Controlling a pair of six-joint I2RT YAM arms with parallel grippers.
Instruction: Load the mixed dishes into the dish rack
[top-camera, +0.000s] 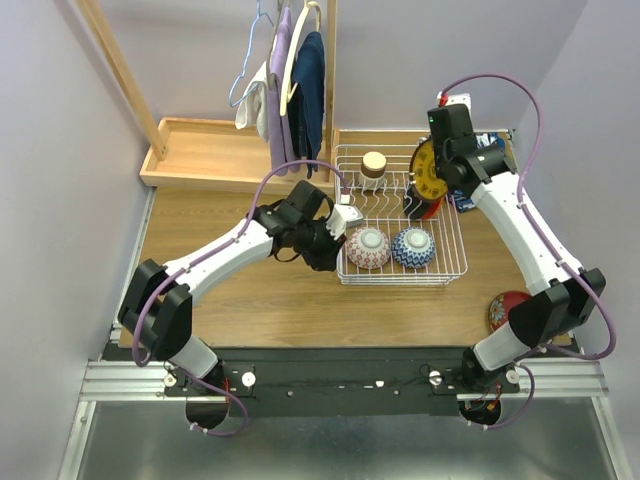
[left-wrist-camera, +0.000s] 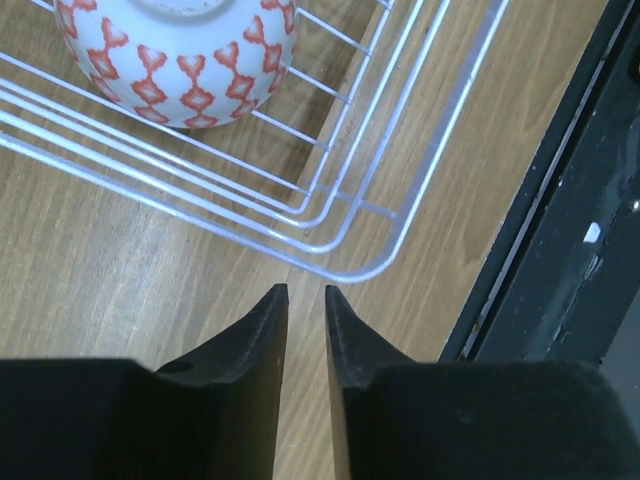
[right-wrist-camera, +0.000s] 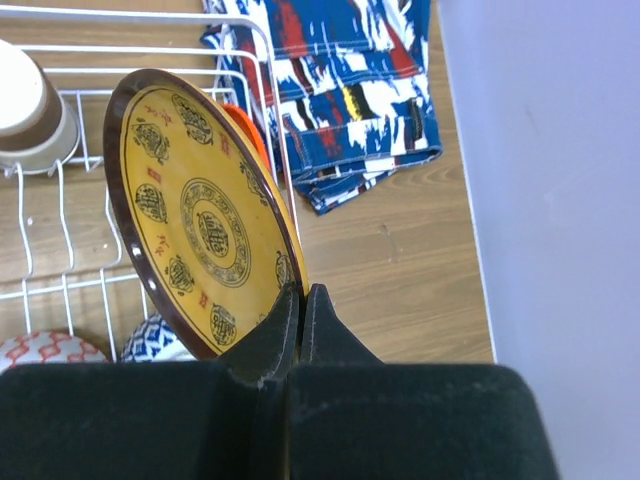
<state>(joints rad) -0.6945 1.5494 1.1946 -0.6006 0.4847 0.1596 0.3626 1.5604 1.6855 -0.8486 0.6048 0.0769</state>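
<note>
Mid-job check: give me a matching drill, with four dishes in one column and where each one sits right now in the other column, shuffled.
Dishes:
1. cup
2. red-and-white bowl
3. yellow plate
4. dark red plate

Places:
A. on the table, outside the rack
B. pinched by its rim in the right pincer
C. far left part of the rack
D. near side of the rack, beside the blue bowl

Pairs: 1-C, 2-D, 3-B, 4-A
</note>
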